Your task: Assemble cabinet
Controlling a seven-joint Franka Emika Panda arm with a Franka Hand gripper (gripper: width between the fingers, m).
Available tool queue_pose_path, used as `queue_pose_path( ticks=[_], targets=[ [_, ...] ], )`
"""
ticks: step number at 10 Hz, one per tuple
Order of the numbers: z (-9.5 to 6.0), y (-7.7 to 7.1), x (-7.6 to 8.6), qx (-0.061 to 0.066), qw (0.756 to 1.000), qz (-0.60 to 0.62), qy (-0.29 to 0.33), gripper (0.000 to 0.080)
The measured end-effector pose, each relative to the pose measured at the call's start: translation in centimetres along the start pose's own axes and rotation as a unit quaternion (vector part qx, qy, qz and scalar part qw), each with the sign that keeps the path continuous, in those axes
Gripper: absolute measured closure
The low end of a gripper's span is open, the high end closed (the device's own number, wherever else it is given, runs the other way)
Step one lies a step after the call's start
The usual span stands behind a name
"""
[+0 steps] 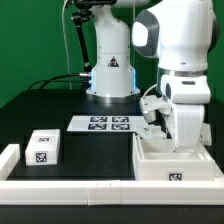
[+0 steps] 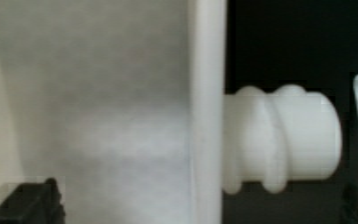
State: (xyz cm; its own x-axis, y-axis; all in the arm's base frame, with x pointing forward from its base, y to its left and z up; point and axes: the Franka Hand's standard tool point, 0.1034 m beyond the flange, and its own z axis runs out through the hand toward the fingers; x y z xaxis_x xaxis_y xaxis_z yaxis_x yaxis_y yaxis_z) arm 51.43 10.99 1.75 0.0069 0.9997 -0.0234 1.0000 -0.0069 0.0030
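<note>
The cabinet (image 1: 176, 165) is a white box-shaped body with a black-and-white tag on its front, standing at the exterior view's right near the table's front. My gripper (image 1: 158, 128) hangs straight down over its back part. In the wrist view a broad white cabinet panel (image 2: 105, 110) fills the picture's left half, and a ridged white round knob (image 2: 275, 140) sticks out from its edge. My gripper (image 2: 194, 205) is open. Its dark fingertips (image 2: 30, 204) show only at the picture's far corners, with the panel and knob between them and nothing gripped.
A small white block (image 1: 42, 148) with a tag sits at the exterior view's left. The marker board (image 1: 105, 124) lies flat in the middle, before the arm's base (image 1: 110, 80). A low white border rail (image 1: 70, 190) runs along the front edge.
</note>
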Motion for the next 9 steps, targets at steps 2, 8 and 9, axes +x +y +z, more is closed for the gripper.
queue_pose_path(
  ticks=[2, 8, 9],
  targets=[
    [-0.8, -0.6, -0.1, -0.005, 1.000, 0.019, 0.001, 0.0003],
    [-5.7, -7.3, 3.6, -0.034, 0.990, 0.139, 0.017, 0.0002],
    [-5.5, -8.4, 4.7, -0.032, 0.988, 0.148, 0.019, 0.0002]
  ],
)
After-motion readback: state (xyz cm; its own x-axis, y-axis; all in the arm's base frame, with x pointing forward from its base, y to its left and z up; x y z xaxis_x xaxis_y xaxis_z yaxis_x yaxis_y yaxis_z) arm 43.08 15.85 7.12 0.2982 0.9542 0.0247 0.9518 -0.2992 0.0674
